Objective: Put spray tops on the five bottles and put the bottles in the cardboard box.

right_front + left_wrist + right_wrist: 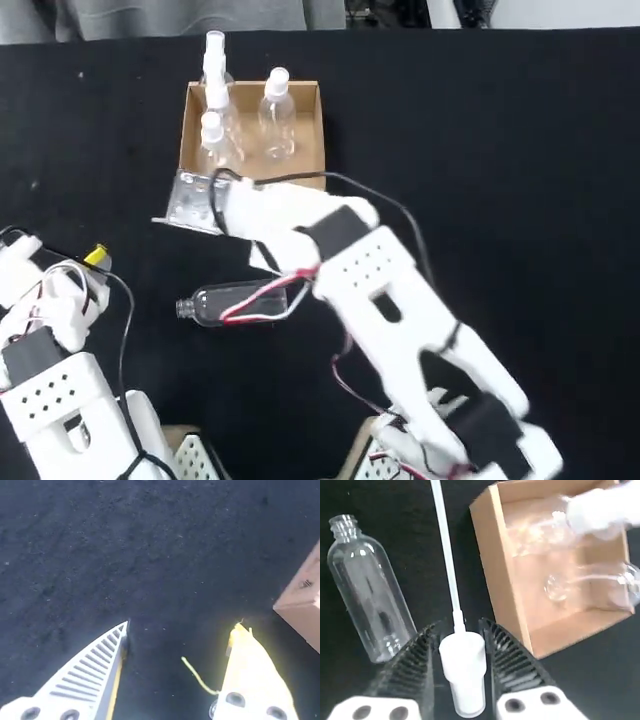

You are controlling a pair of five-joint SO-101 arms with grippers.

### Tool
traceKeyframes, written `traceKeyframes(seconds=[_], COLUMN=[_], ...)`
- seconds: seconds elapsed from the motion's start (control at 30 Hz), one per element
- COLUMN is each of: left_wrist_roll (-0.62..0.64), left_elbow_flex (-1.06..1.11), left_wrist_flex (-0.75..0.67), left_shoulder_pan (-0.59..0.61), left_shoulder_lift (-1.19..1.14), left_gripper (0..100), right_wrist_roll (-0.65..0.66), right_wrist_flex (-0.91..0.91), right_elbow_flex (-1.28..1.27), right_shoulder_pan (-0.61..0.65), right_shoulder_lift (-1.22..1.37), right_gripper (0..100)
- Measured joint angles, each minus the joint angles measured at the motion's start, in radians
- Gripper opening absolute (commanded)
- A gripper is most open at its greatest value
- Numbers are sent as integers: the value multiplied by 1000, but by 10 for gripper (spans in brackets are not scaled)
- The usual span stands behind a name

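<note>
**Spray top in the claw, open bottle on the tabletop**

The right claw [460,627] is clamped on a white spray top [465,670], whose long dip tube [445,545] points out ahead. Just beside it, an uncapped bottle [235,303] lies on its side on the black tabletop [500,150], neck to the left. Farther back, the cardboard box [305,160] holds capped bottles [277,115]. At the near left, the left claw [182,627] hangs spread wide over bare tabletop — gripping nothing.
</note>
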State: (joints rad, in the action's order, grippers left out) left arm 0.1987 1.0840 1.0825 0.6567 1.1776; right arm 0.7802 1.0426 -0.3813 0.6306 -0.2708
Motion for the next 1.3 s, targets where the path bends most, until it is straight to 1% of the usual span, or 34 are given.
traceKeyframes(seconds=[0.23,0.37,0.6,0.9,0.97,1.13,1.17,1.23,1.3], left_wrist_roll=[0,0,52,52,52,52,52,52,52], left_elbow_flex=[0,0,0,0,0,0,0,0,0], left_wrist_flex=[0,0,0,0,0,0,0,0,0], left_shoulder_pan=[63,104,187,198,198,198,198,198,198], left_shoulder_lift=[0,0,0,0,0,0,0,0,0], left_gripper=[295,295,295,295,295,295,295,295,295], right_wrist_roll=[11,63,81,81,81,81,81,81,81], right_wrist_flex=[-17,-17,-17,-49,-54,-54,-54,-54,-44], right_elbow_flex=[135,181,258,316,318,319,319,319,319], right_shoulder_pan=[49,60,64,86,84,84,84,84,84], right_shoulder_lift=[216,305,428,559,562,562,562,562,562], right_gripper=[11,11,11,21,73,337,376,405,387])
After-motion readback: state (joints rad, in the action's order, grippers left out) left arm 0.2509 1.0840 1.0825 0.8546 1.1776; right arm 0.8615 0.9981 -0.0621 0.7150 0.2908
